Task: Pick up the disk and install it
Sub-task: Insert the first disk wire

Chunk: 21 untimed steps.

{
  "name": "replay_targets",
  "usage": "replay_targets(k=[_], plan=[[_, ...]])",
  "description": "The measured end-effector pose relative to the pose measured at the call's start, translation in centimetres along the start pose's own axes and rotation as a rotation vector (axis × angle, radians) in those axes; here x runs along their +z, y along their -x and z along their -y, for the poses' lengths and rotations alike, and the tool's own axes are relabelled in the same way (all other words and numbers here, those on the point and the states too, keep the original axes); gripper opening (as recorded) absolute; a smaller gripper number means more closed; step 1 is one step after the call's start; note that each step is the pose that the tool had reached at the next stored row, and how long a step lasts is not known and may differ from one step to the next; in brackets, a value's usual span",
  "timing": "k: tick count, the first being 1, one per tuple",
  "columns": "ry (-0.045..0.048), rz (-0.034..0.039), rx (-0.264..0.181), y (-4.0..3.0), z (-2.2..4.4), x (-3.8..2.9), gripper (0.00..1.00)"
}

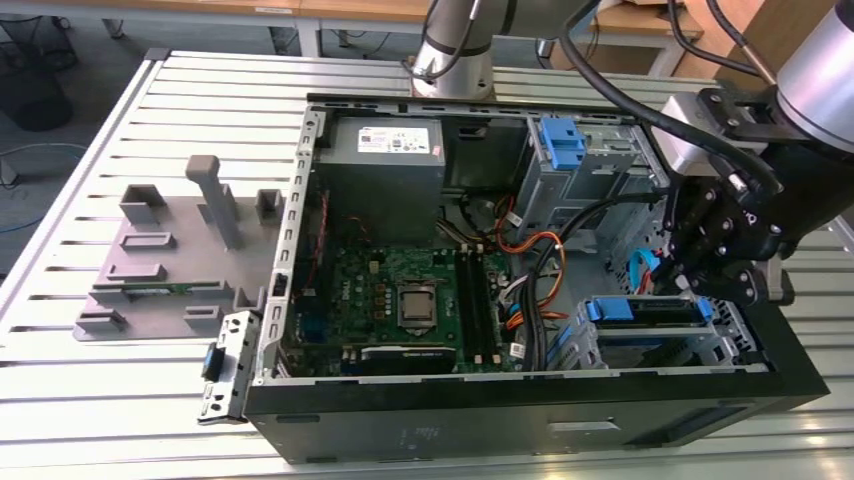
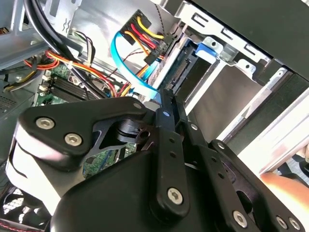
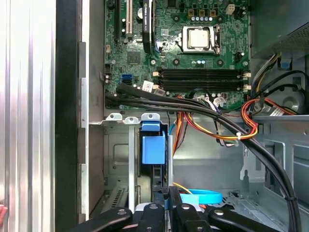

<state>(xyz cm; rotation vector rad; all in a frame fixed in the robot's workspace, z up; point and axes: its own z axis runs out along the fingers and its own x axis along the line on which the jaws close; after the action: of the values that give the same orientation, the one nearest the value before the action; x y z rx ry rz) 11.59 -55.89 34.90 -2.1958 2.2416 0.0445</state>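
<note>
Hovering gripper (image 1: 727, 285) at right of exterior view, fingers pinched together on the light blue data cable, just above disk (image 1: 646, 310) seated upright in drive cage (image 1: 721, 345), lower right.

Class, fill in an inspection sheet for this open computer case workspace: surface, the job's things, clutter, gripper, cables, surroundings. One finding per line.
Surface: ribbed light metal table; the open black computer case lies on it.
Job's things: flat silver disk in its blue plastic bracket sits in the drive cage at the case's corner, on the exterior view's right; its blue tab faces up.
Clutter: grey plastic fixture tray with upright posts, on the exterior view's left.
Gripper: black gripper poised directly over the disk's end.
Cables: light blue data cable, red, yellow and orange wire bundle, thick black hoses over the green motherboard.
Surroundings: wooden desks behind.
</note>
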Motion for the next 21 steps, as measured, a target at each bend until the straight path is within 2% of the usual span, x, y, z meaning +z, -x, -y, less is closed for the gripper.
replay_targets(k=[7, 13, 21], plan=[[-0.0001, -0.0001, 0.006, -0.11, 0.01, 0.06, 0.16], [-0.0001, 0.0001, 0.006, -0.12, 0.18, 0.76, 0.16], [-0.0001, 0.0001, 0.006, -0.12, 0.22, 0.94, 0.16]])
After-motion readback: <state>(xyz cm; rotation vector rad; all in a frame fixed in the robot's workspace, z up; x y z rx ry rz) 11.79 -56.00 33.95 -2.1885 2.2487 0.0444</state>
